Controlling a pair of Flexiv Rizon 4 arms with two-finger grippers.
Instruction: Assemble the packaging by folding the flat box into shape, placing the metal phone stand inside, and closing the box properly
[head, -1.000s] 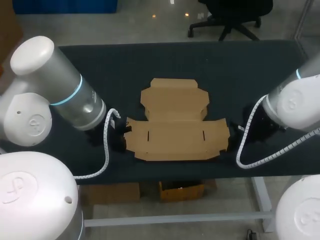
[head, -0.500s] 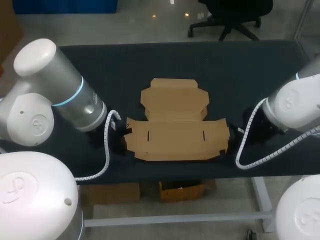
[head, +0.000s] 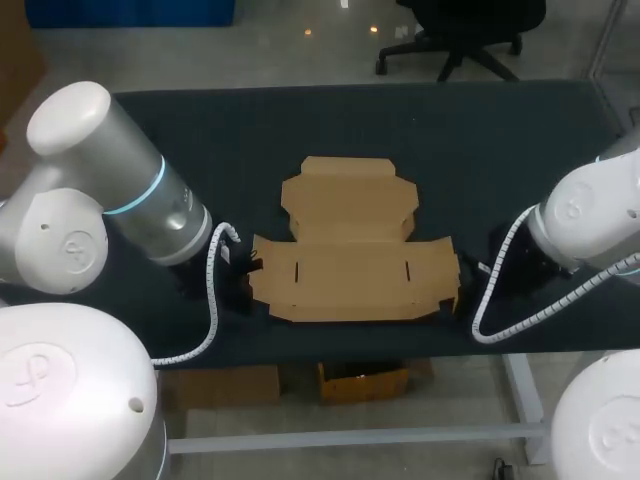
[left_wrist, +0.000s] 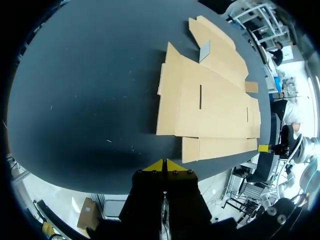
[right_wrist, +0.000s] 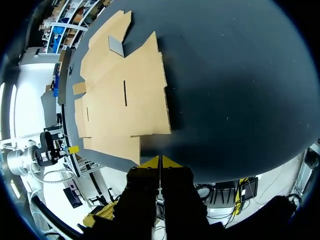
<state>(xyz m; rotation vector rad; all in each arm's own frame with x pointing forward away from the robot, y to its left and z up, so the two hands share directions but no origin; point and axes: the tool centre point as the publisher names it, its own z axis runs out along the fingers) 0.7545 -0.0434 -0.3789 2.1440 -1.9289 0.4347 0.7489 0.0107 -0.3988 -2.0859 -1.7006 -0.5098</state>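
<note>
Both arms have shifted slightly; the box (head: 350, 262) has not. The left pincer (left_wrist: 163, 164) and right pincer (right_wrist: 159, 161), both closed and empty, flank its short ends: the flat box lies at 3 o'clock from the left, 9 from the right, long axis between them. The worktop (head: 200, 130) is open toward 12 o'clock; its 6 o'clock edge is near.

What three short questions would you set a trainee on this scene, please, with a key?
1. True or false: the cardboard box is already folded into shape.
2. The left gripper is: A open; B shut on the box; C shut, holding nothing.
3. Fill in: on the table, the box lies ___ the left gripper and the right gripper.
Key: 1 false; 2 C; 3 between.
</note>
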